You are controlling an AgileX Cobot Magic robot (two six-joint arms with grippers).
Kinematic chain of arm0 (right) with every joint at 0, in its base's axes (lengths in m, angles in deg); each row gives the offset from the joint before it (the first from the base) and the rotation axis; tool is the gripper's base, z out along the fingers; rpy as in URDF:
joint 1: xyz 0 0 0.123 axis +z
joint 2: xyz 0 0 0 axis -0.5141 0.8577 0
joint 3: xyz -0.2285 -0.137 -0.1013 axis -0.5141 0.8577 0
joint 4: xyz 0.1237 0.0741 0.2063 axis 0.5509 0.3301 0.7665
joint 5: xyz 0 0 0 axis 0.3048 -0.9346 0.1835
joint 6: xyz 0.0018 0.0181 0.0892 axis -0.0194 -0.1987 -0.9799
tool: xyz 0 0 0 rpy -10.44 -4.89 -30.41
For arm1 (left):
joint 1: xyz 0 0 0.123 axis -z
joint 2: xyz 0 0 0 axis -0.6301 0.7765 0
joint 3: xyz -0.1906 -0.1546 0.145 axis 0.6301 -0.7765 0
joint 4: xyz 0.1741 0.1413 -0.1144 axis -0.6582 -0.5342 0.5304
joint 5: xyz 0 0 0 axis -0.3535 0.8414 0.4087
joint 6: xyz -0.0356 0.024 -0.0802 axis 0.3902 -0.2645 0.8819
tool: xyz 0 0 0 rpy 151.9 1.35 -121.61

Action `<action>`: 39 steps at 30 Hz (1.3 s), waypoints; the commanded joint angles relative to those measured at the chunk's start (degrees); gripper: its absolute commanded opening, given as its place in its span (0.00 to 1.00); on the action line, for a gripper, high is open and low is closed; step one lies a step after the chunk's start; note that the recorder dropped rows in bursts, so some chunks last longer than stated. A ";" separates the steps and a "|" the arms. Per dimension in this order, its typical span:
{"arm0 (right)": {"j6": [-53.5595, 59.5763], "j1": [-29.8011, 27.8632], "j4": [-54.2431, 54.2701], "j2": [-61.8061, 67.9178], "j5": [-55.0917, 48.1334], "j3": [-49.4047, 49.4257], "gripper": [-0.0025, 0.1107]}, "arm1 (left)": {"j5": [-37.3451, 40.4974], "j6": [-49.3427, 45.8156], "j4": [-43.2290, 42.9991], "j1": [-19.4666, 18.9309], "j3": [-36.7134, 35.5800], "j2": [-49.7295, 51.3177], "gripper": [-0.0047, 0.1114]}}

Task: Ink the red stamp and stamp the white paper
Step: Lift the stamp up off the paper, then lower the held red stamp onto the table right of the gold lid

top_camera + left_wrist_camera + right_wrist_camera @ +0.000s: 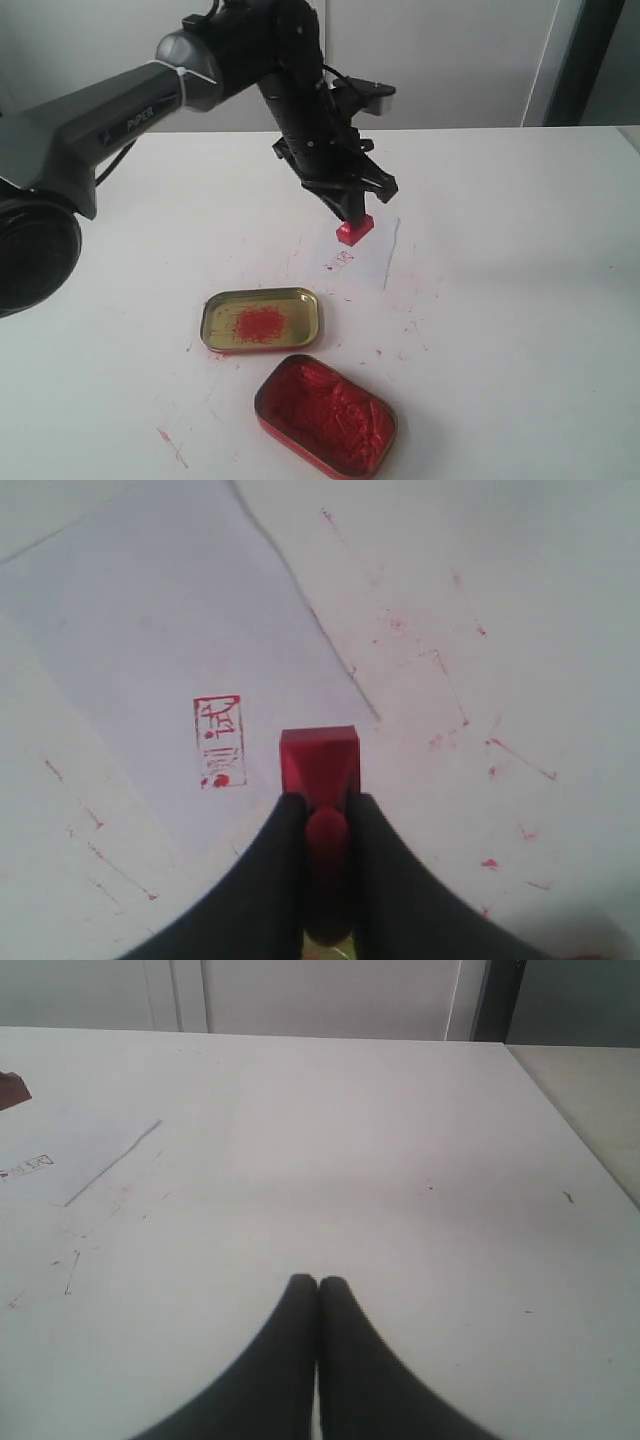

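Note:
My left gripper (pixel 352 212) is shut on the handle of the red stamp (pixel 355 229), holding it upright, base down, over the white paper (pixel 370 262). In the left wrist view the black fingers (pixel 285 825) clamp the stamp's handle, and its square base (pixel 319 758) sits near the edge of the white paper (pixel 150 610). Beside it lies a red rectangular print (pixel 219 742). The base does not touch the sheet. My right gripper (pixel 318 1282) is shut and empty above bare table; the paper (pixel 60 1150) lies far off to its side.
A gold-coloured tin lid (pixel 260 320) with a red smear lies nearer the front. The open red tin of ink paste (pixel 325 415) is beside it at the front edge. Red specks and streaks (pixel 172 445) mark the white table.

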State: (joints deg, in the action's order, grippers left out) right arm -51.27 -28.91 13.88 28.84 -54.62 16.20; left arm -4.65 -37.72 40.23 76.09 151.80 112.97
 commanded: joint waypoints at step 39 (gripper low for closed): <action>-0.88 0.21 -0.22 -0.24 0.68 0.25 0.02 | 5.24 -10.29 26.79 -0.83 -20.47 -4.44 0.04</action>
State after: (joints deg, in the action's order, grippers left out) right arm -51.94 -28.91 13.88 28.84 -54.62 16.20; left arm -4.76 -47.00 64.97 74.95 133.52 109.33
